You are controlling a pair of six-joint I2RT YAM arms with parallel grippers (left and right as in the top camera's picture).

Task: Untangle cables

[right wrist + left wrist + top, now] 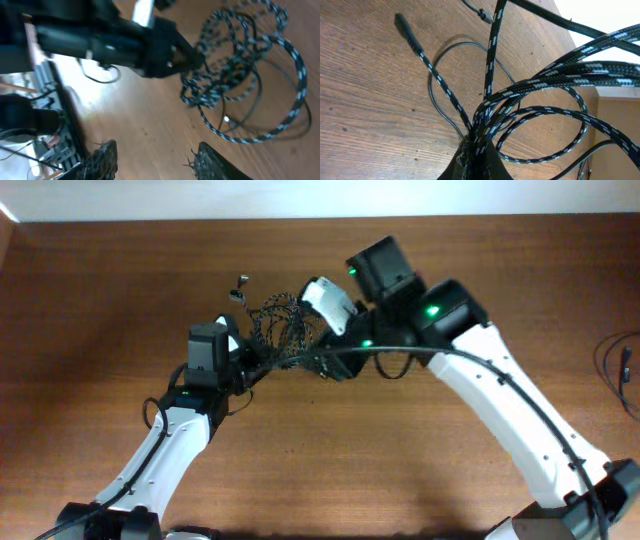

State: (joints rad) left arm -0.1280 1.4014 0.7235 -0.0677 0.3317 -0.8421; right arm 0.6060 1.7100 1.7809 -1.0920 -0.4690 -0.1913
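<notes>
Now our left gripper [475, 162] is clenched on the braided cables [280, 328], whose tangle sits bunched at the middle of the table [100, 300]; just right of it, our right gripper [152, 162] hovers with its fingers spread, grasping nothing.
</notes>
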